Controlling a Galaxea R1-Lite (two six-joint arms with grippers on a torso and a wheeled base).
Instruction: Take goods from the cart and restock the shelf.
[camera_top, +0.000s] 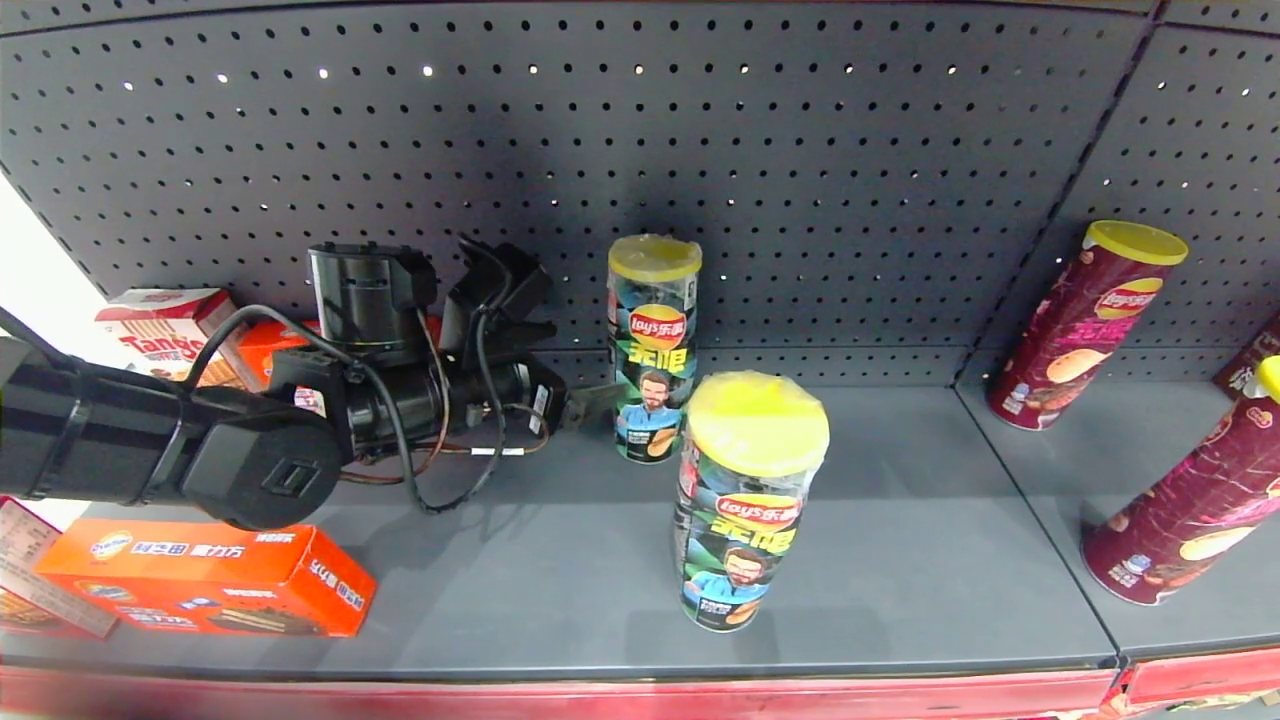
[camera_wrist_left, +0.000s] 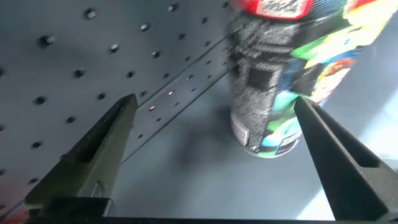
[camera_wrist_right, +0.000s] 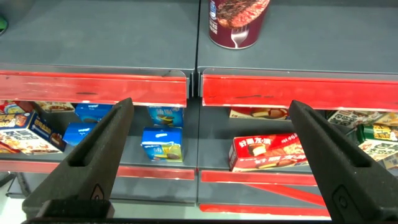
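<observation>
While the right gripper (camera_wrist_right: 211, 104) hangs open-fingered, the left gripper (camera_wrist_left: 214, 102), fingers (camera_wrist_left: 106, 143) apart, faces the rear yellow-lidded can (camera_top: 654, 345).

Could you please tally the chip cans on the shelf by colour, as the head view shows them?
Green cans: 2
Maroon cans: 2
Total: 4
A maroon sliver at the right edge is too cut off to count.
</observation>
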